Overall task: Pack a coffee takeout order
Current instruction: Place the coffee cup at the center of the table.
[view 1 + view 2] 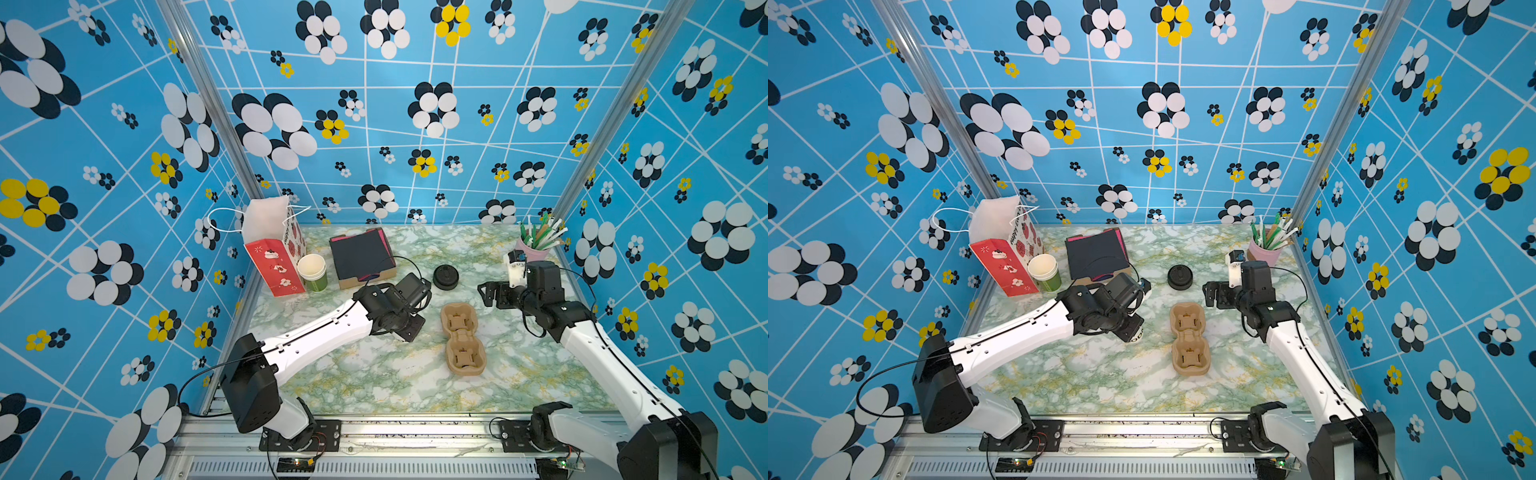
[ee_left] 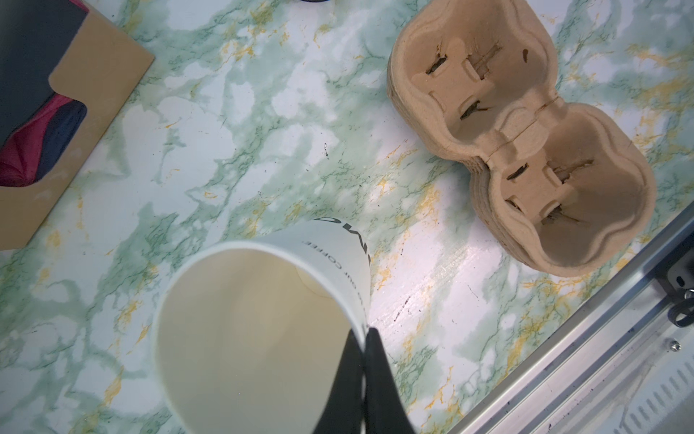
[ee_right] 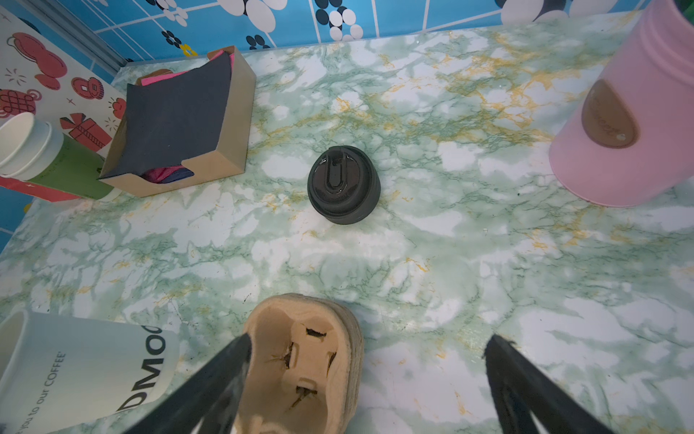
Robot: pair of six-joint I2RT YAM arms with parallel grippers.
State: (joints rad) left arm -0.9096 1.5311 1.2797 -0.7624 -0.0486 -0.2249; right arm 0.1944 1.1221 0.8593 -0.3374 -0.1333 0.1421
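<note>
Two arms were at the table. What stood far left?

A red bag (image 1: 274, 266), with a green cup (image 1: 313, 274) just beside it. Next came a box (image 1: 365, 279) of napkins. The black napkin (image 1: 359, 253) lay on top, with pink napkins (image 3: 167, 174) under it.

What about the left gripper (image 2: 362, 334)?

Its fingers (image 2: 379, 375) were pinched tight on the rim of the white cup (image 2: 255, 319), one inside and one outside. The cup was tipped to one side, near the box. I could not tell if it touched the table (image 1: 374, 374).

Where was the lid (image 1: 445, 277)?

It sat flat on the table, by itself, right of the box. The brown holder (image 1: 463, 338) lay in front of it, between the two arms.

And the right gripper (image 3: 370, 340)?

It was spread wide and had nothing in it. It hung near the far end of the holder and faced the lid. Behind it, in the far right corner, a pink tin (image 1: 536, 251) stood full of straws (image 1: 540, 232).
</note>
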